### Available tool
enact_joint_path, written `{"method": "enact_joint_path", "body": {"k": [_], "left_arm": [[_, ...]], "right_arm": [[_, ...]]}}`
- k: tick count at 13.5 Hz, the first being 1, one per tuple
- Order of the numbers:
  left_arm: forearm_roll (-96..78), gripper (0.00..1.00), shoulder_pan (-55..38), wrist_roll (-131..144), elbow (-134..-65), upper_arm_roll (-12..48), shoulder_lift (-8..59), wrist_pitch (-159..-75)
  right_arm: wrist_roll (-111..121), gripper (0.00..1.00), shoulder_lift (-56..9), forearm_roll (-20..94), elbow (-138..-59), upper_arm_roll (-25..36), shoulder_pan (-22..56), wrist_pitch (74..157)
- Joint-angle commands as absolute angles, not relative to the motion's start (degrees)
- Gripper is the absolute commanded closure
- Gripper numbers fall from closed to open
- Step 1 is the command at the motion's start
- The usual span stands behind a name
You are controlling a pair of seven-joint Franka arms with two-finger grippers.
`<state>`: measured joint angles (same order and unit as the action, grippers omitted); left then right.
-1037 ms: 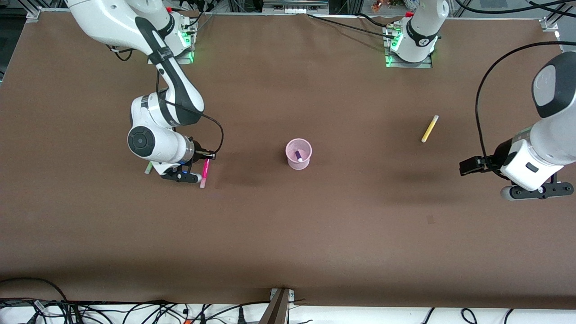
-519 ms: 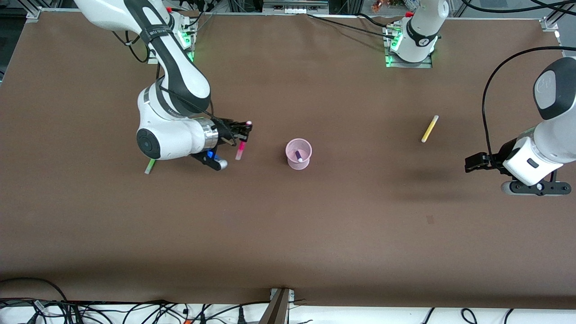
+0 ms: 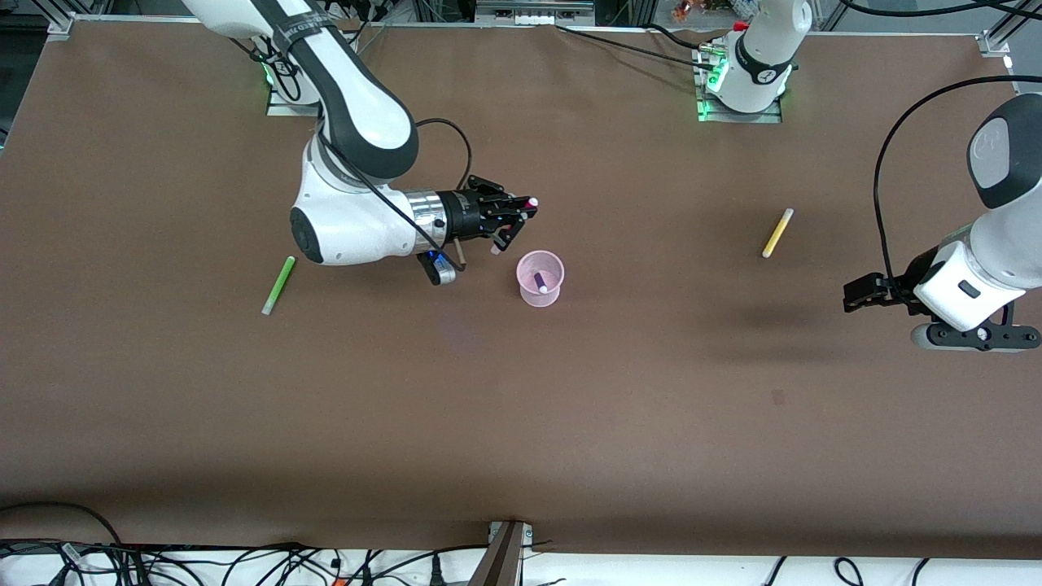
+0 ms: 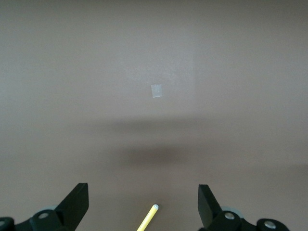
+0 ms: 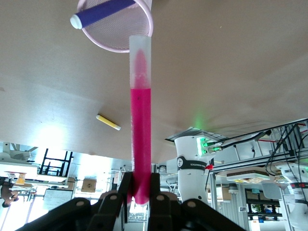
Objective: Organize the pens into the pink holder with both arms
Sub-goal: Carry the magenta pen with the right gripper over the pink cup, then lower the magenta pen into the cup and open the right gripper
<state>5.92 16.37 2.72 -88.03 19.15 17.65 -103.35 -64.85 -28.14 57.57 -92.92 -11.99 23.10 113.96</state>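
The pink holder (image 3: 540, 278) stands mid-table with the dark purple pen (image 3: 541, 283) in it. My right gripper (image 3: 509, 221) is shut on the magenta pen (image 3: 529, 203) and holds it in the air beside the holder, tilted. In the right wrist view the gripper (image 5: 140, 185) clamps one end of the magenta pen (image 5: 140, 110); its pale other end overlaps the holder's rim (image 5: 103, 47). The lime green pen (image 3: 278, 285) lies toward the right arm's end. The yellow pen (image 3: 777, 233) lies toward the left arm's end. My left gripper (image 3: 859, 295) hovers open and empty near it; its wrist view (image 4: 143, 190) shows the yellow pen's tip (image 4: 147, 217).
A small pale tape patch (image 3: 777, 396) lies on the brown table, nearer the front camera than the yellow pen. Cables (image 3: 244, 561) run along the table's front edge. The arm bases (image 3: 741, 81) stand at the back edge.
My right gripper lifted the magenta pen from beside the green pen and carried it to just beside the holder. The left gripper shifted only slightly.
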Motion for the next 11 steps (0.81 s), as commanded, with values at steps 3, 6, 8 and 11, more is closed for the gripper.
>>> {"method": "enact_joint_path", "body": {"k": [3,6,8,11], "left_arm": [[4.4,0.00,17.0,1.2,-89.4,19.4,16.2,-103.4],[4.3,0.00,17.0,1.3,-89.6,19.4,16.1,-103.4],[4.3,0.00,17.0,1.4,-89.6,19.4,16.1,-103.4],[4.4,0.00,17.0,1.4,-89.6,19.4,16.1,-103.4]], "right_arm": [[-66.4,1.00,-32.5,60.4,-90.9,-12.0,27.9,122.2],[-68.6,1.00,-36.4,59.7,-85.5,-11.9,29.3,123.0],[-68.5,1.00,-37.6,59.7,-84.3,-11.9,29.7,123.7],[-67.9,1.00,-38.8,58.7,-84.2,-11.8,30.1,124.9]]}}
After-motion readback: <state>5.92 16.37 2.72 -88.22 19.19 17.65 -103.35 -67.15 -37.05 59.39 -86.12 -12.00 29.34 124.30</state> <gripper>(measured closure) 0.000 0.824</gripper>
